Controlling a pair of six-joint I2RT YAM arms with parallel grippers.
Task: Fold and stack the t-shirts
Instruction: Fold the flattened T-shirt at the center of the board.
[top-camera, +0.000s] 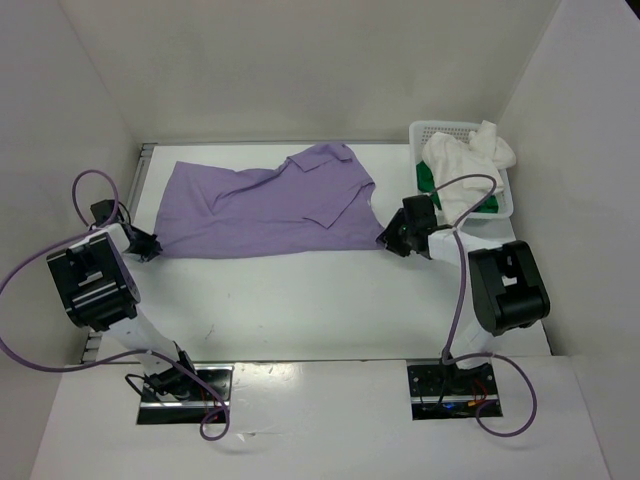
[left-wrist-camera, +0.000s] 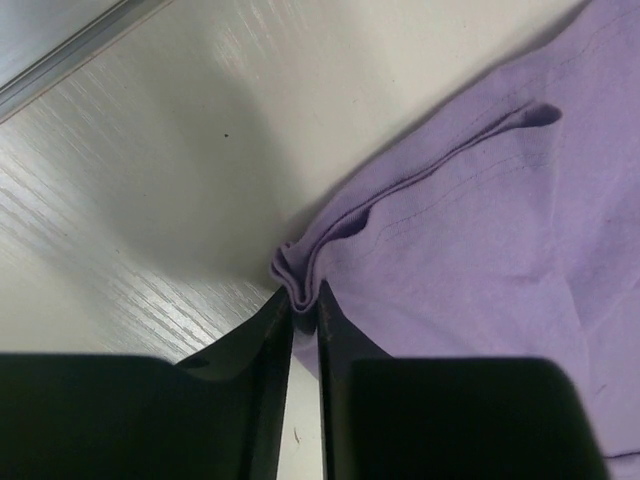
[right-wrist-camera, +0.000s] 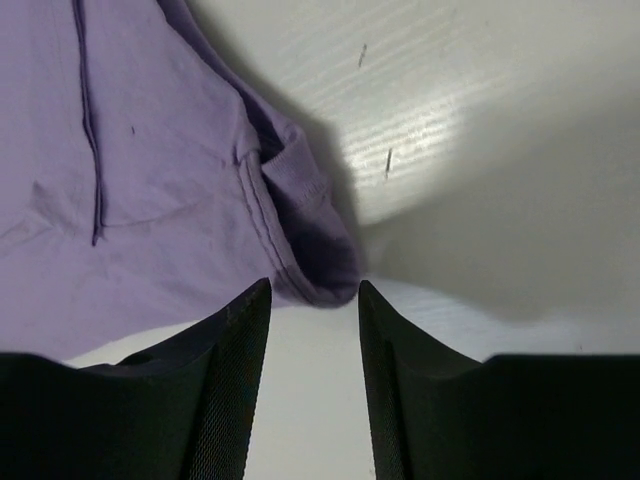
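Observation:
The lavender t-shirt lies spread on the table, partly folded over at its upper right. My left gripper is shut on its near left corner; the left wrist view shows the bunched hem pinched between the jaws. My right gripper is open at the shirt's near right corner, which lies just ahead of the fingertips. The white shirt and the green shirt lie in the basket.
The white perforated basket stands at the back right, just behind my right arm. White walls enclose the table on the left, back and right. A metal rail runs along the left edge.

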